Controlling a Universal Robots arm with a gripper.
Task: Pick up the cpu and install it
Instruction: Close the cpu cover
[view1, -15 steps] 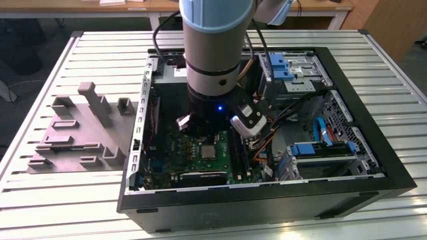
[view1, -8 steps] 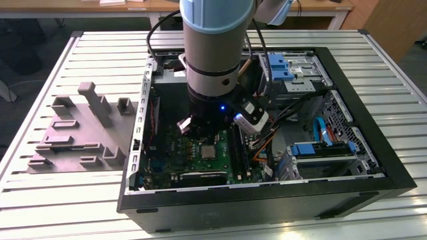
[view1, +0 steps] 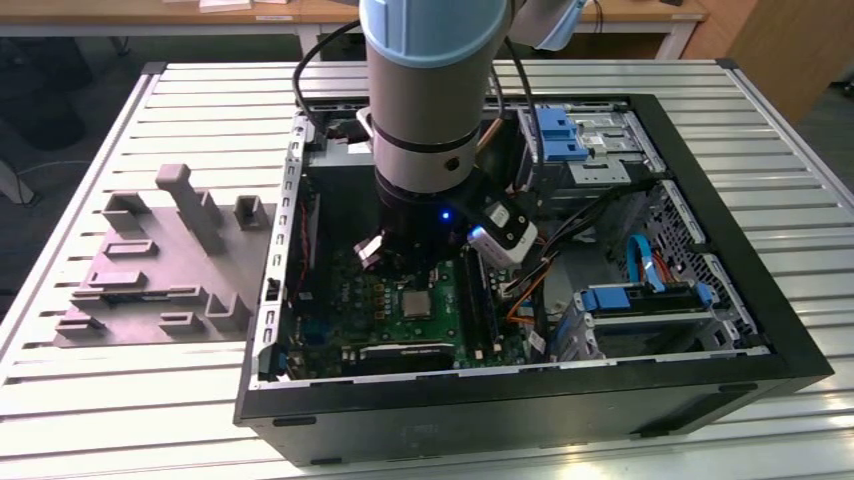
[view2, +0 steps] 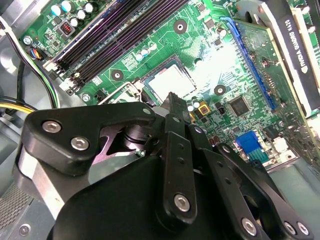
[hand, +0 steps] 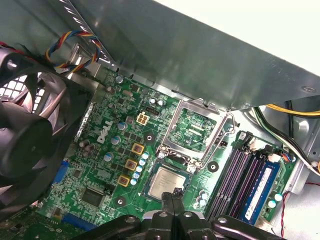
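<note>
The cpu (hand: 166, 182) lies flat in its socket on the green motherboard (hand: 107, 165), in the lower middle of the first wrist view, with the hinged socket frame (hand: 194, 130) swung open and standing up just beyond it. In the exterior view it shows as a small pale square (view1: 418, 303) in the left front part of the open computer case (view1: 747, 300), which sits on the slatted desk (view1: 107, 400) beside a grey moulded tray (view1: 160, 270).

The pincer (hand: 173, 199) hangs just above the chip's near edge; its black fingertips look pressed together with nothing between them, and whether they touch the chip cannot be told.

The chip looks light, thin and stiff, with a smooth metal lid that would be slippery under pads. Its underside contacts and the socket pins are likely fragile, so it probably tolerates no tilt or sideways drag. The sensible hold appears to be across two opposite edges of the darker rim, kept level.
</note>
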